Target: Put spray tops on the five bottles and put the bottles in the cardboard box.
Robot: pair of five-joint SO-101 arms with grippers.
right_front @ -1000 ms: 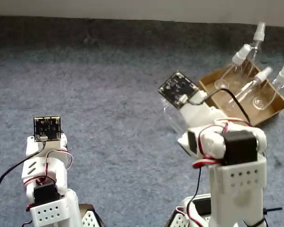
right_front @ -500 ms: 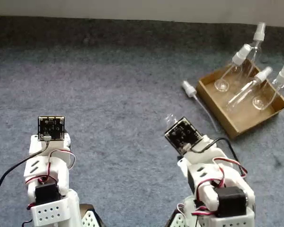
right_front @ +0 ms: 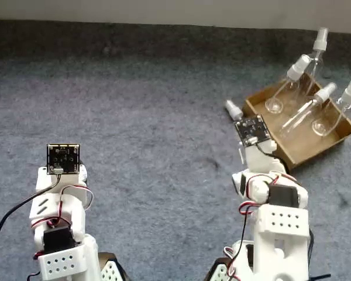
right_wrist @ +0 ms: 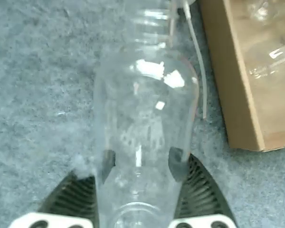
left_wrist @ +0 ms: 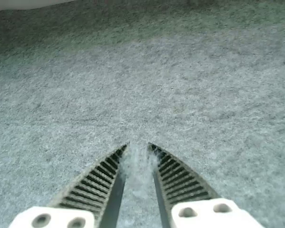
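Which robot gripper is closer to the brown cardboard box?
Right. The right gripper, holding a clear plastic bottle, sits just beside the brown cardboard box; the left gripper is far off over grey carpet.

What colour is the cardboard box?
Plain brown; the cardboard box shows best in the high view.

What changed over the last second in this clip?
The right gripper, shut on the clear bottle, pulled back from the cardboard box, then swung forward again toward the loose spray top. The left arm barely shifted; the four capped bottles in the box stayed put.
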